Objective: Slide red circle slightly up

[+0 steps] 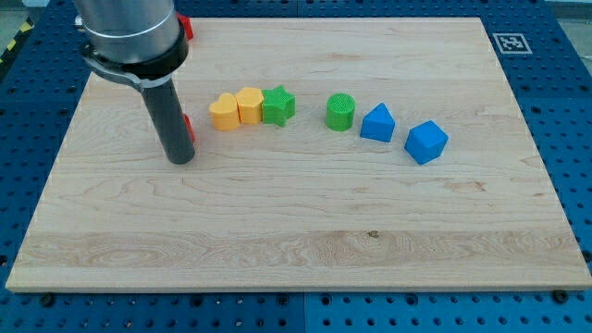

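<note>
My tip (180,159) rests on the wooden board at the view's left. A red block (190,127) shows only as a sliver at the rod's right edge, just above the tip; the rod hides most of it and its shape cannot be made out. A second red block (186,26) peeks out from behind the arm's body near the board's top edge; its shape is hidden too.
To the right of the rod stands a touching row: an orange block (223,112), a yellow block (249,105) and a green star (277,105). Further right are a green circle (340,112) and two blue blocks (376,123) (425,141).
</note>
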Tool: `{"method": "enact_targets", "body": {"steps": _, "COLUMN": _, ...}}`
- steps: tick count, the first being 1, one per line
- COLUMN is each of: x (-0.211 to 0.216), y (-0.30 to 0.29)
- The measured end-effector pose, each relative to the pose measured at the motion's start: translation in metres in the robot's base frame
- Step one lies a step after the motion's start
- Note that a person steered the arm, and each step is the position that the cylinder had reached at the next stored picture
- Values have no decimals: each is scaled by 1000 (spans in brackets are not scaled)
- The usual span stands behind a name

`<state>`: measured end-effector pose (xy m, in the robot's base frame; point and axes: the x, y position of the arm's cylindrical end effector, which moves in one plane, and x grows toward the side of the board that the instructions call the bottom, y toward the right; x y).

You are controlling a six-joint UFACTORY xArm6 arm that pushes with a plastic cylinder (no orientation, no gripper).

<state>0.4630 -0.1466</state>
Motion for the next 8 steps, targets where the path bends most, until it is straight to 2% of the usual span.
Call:
{"method": "enact_targets", "body": {"steps": 2, "x": -29, "y": -6}}
{"method": "enact_targets", "body": {"steps": 6, "x": -55, "y": -37}}
{"method": "enact_targets", "body": {"steps": 8, "x": -110, "y": -45}}
